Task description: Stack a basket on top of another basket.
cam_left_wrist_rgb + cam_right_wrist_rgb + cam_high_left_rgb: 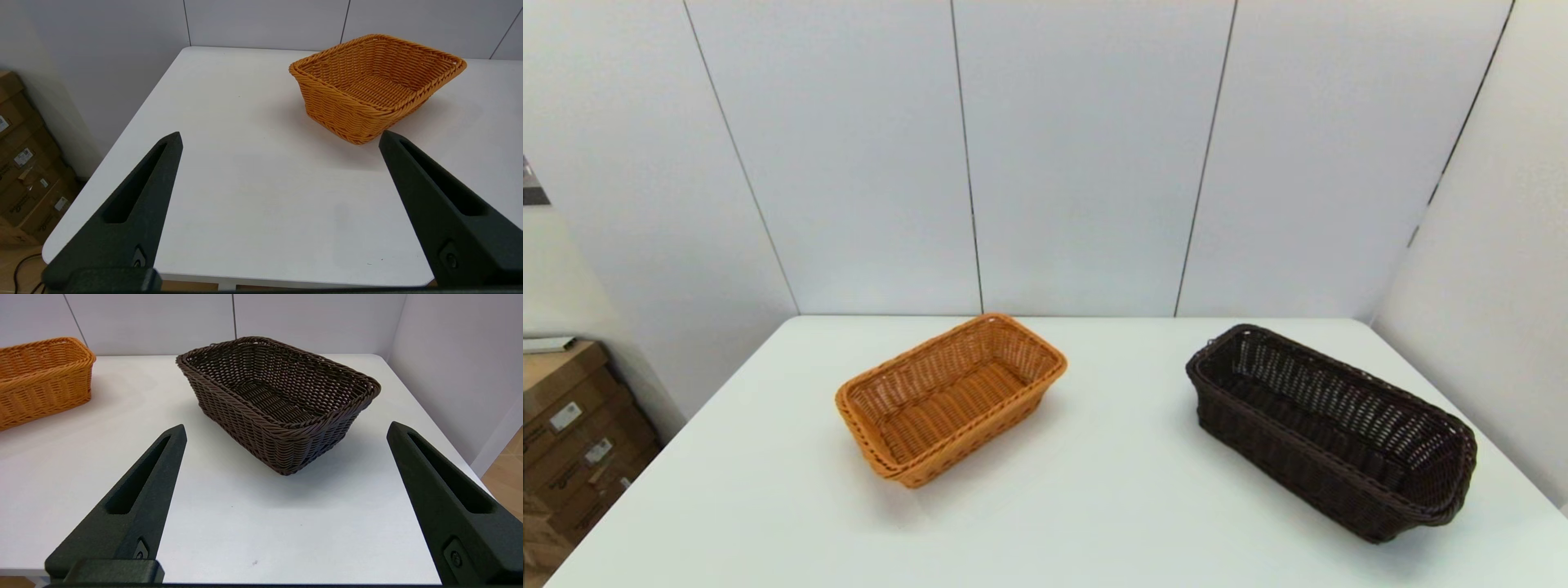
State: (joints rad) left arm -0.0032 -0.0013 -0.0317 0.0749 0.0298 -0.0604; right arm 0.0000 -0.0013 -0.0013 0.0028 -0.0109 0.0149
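Nothing grasped yet, stack not started. Dark basket (1331, 429) sits on the bench (1094, 506) toward the robot's right, tan basket (952, 398) left of centre, the two well apart with bare bench between. Both upright, mouths up, both skewed to the bench edge, and skewed opposite ways: the long axes don't line up, so the dark one likely needs a turn before it can drop square into the tan one.

Left hand (280, 139) is back at the near bench edge, fingers spread wide, nothing between them, tan basket ahead of it and clear. Right hand (286, 430) same posture: fingers wide apart, empty, aimed at the near corner of the dark basket, not touching. Neither hand shows in the head view, so both arms look parked low, each facing the basket on its own side. Judgement: right arm is the natural one to lift the dark basket.

Materials: both rectangular woven wicker, braided rim, walls flaring outward toward the top, which should let one nest in the other. Dark one has open-weave sides, see-through; tan weave is tighter. Rim looks like the thickest, stiffest part, probably the best pinch point. Bench top is smooth white. Cardboard boxes (572, 441) stacked on the floor off the left side
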